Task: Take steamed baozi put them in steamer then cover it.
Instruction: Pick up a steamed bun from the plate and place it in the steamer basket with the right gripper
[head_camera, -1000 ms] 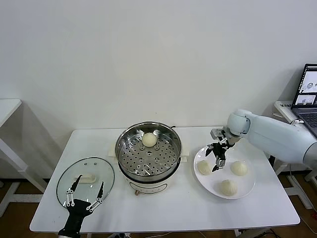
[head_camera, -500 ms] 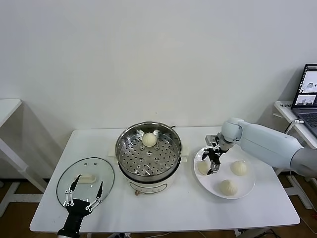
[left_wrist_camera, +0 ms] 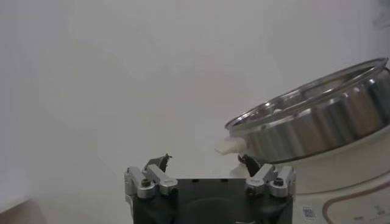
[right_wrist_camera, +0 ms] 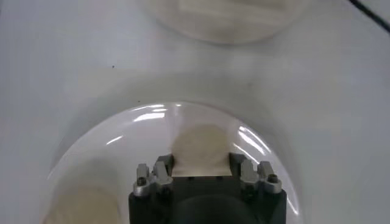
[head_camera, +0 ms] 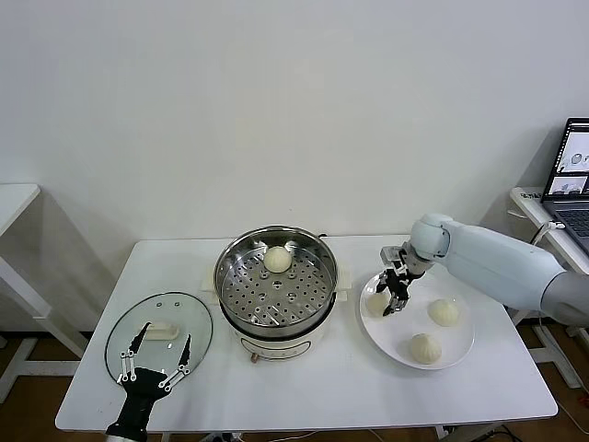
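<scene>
- The right gripper (head_camera: 390, 296) is over the left edge of the white plate (head_camera: 457, 348), and its fingers are clamped on 1 baozi (right_wrist_camera: 201, 149), which sits between them in the right wrist view.
- 2 more baozi lie on the plate: one (head_camera: 444, 311) toward the far right side, one (head_camera: 424, 347) near the front.
- 1 baozi (head_camera: 278, 259) is already in the steamer (head_camera: 275, 273), at the back of the perforated floor.
- The cover (head_camera: 158, 337) lies flat on the table (head_camera: 350, 391), to the left of the steamer and apart from it.
- The left gripper (head_camera: 154, 357) hovers at the front edge of the cover with its fingers spread and holds nothing.
- I judge that the bun is light and soft, so a hard squeeze can dent it or tear the skin.
- The smooth dome may slip; the best hold is low on the 2 sides, across the widest part.
- The glass cover looks heavier and fragile; the bar handle (head_camera: 164, 329) is the place to take it.
</scene>
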You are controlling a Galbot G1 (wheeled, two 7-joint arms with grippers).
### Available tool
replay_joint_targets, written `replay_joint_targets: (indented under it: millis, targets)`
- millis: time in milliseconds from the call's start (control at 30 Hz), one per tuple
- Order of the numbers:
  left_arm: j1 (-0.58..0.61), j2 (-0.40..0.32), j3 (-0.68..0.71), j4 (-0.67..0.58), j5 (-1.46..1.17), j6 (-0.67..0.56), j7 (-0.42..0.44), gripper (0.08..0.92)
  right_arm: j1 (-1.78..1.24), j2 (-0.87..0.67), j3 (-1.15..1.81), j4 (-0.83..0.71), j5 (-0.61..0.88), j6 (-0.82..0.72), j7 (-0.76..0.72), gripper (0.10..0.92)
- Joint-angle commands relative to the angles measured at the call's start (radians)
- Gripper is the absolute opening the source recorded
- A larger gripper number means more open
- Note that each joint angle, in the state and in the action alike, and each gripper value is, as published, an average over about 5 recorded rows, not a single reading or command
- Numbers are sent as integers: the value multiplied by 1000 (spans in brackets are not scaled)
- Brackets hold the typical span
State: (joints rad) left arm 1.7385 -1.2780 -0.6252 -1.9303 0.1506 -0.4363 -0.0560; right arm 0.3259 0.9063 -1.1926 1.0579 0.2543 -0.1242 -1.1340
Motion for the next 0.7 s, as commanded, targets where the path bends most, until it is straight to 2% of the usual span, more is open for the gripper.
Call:
replay_joint_targets:
  millis: [33,167,367,700]
  targets:
    - [-5,6,5,-4,-1,2,0,823,344,39,-89,49,109,9,-191,636]
    - [-7,6,12,-10,0,6,-1,823,480,124,-157,83,223,-12,-216,638]
    - [-13,9,20,-8,1,7,-2,823,542,286,-213,142,381,-82,-161,637]
    - [-26,10,16,6,0,1,-5,823,456,529,-300,95,433,-150,-7,636]
